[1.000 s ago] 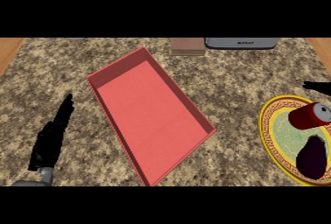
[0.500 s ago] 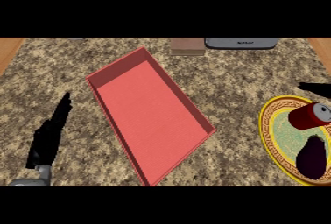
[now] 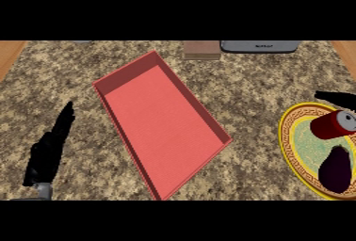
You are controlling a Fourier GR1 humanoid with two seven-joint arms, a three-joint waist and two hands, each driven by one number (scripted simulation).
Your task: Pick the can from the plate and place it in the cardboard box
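Observation:
A red can lies on its side on the upper part of a gold-rimmed plate at the counter's right edge. Just beyond the can, the outstretched black fingers of my right hand come in from the right edge, apart from the can and holding nothing. The box is a shallow red open tray lying askew in the middle of the counter, with nothing in it. My left hand rests at the lower left with straight fingers pointing away, well clear of the box.
A dark purple eggplant lies on the plate's near part, below the can. A small wooden block and a grey appliance stand at the counter's back edge. Speckled counter top shows between box and plate.
My right hand's fingers have crept down and left, closer to the can. The left hand has drifted a little to the left; the can and box have stayed put.

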